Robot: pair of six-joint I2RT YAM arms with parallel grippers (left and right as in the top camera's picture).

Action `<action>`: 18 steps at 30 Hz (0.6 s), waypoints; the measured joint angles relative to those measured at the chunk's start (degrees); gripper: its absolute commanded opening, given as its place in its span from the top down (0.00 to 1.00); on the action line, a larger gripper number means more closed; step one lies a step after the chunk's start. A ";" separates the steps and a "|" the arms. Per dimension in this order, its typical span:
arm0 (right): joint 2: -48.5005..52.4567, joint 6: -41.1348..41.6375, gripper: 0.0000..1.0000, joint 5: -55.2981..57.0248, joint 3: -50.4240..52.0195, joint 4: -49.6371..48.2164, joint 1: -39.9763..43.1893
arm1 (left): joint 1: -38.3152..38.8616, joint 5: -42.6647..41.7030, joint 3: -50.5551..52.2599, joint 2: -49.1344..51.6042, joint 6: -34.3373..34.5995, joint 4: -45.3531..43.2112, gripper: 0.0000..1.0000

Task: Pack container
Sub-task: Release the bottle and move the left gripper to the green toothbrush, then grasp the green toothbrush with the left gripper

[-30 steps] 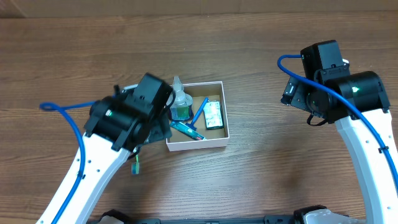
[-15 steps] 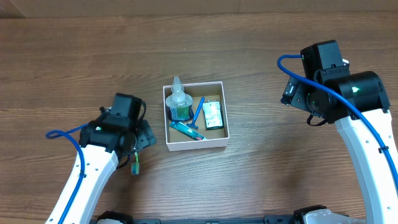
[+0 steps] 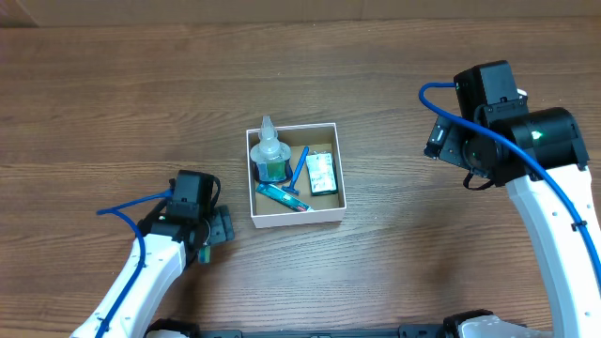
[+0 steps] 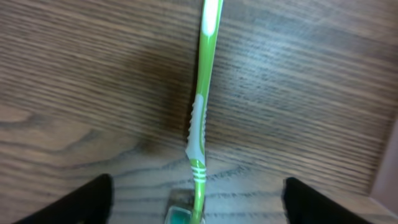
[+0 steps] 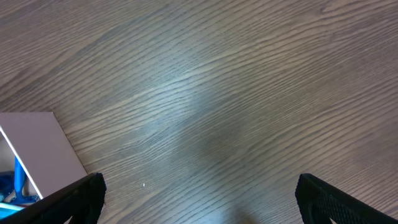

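At the middle of the brown wooden surface, the small square shallow container with thin white walls and cardboard floor, holding a clear bottle of green liquid in its far-left corner. Near the container's front-left corner but apart from it, the left end effector, spread wide over a green-and-white plastic toothbrush lying flat between the fingers. Well right of the container, the right end effector, likewise spread wide, gripping nothing.

Seen from overhead, bare table lies open between the box at centre and the right arm. The top strip is open too. Inside the box, a bottle, razor, tube and packet fill most of the floor. At lower left a toothbrush lies by the left arm.
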State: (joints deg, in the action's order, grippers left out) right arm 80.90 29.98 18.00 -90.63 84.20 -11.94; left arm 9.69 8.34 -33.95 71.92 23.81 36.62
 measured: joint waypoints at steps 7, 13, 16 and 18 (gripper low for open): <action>0.00 0.02 0.00 0.00 0.00 0.04 0.00 | -1.36 0.00 1.99 6.60 -1.92 -8.48 0.01; 0.00 0.02 0.00 0.00 0.00 0.04 0.00 | -1.55 -1.46 1.01 10.01 -4.02 -12.92 0.54; 0.00 0.00 0.00 0.02 0.00 0.04 0.00 | -1.55 -1.55 0.79 10.38 -4.92 -13.27 0.69; 0.00 0.00 0.00 0.00 0.00 0.02 0.00 | -1.55 -1.25 0.57 10.38 -5.81 -12.48 0.80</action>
State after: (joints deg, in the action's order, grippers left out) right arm 80.90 29.98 18.00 -90.63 84.23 -11.94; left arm 8.14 7.09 -33.39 82.30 18.00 24.14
